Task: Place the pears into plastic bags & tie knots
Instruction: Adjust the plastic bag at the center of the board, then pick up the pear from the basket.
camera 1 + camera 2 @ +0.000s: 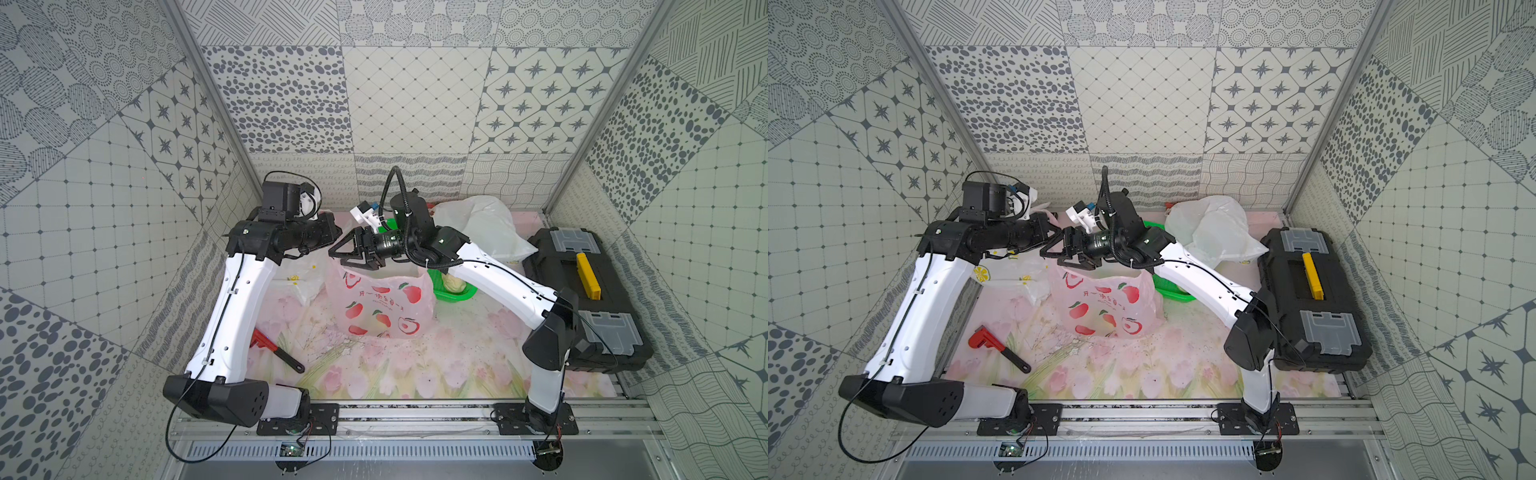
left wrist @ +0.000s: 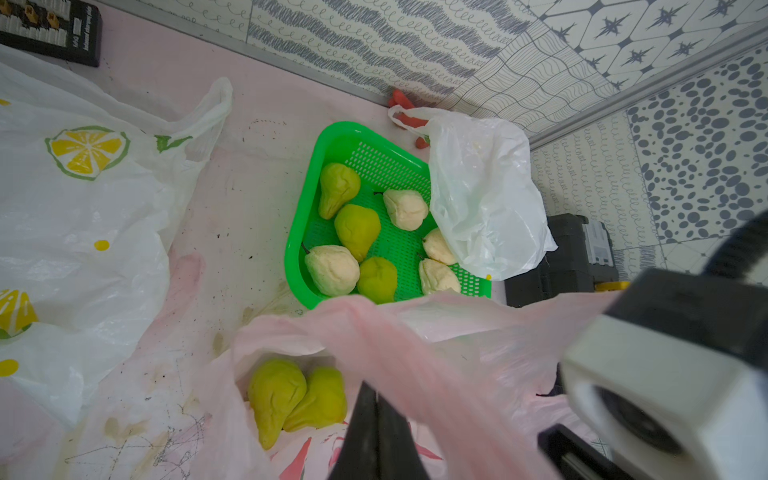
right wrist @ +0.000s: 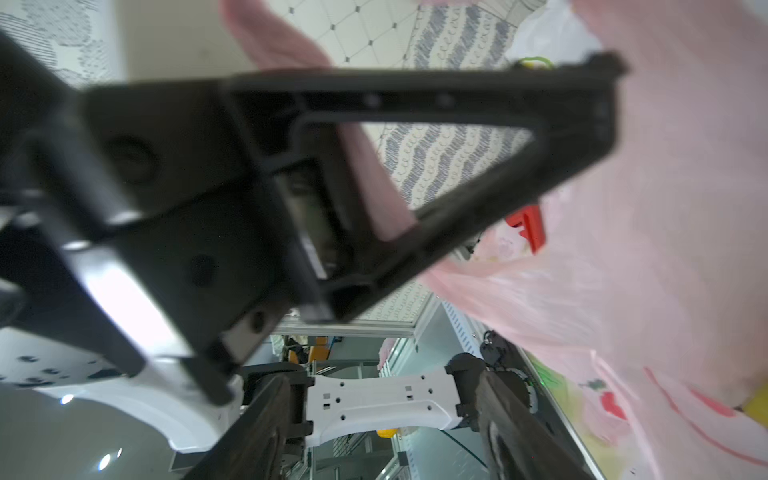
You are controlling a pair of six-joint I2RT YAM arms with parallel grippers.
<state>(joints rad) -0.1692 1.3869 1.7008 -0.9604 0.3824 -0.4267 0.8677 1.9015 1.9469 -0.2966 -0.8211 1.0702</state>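
The pink plastic bag with red fruit prints stands mid-table, mouth up. Two green pears lie inside it. My left gripper hangs above the bag's mouth, shut on the pink handle strip. My right gripper faces it just over the bag, open, with nothing between its fingers. Several more pears, green and cream, lie in the green basket. The lemon-print bag and the plain white bag lie beside the basket.
A black toolbox with a yellow handle lines the right side. A red wrench lies at the front left under my left arm. Red-handled items sit by the back wall. The basket is under my right forearm.
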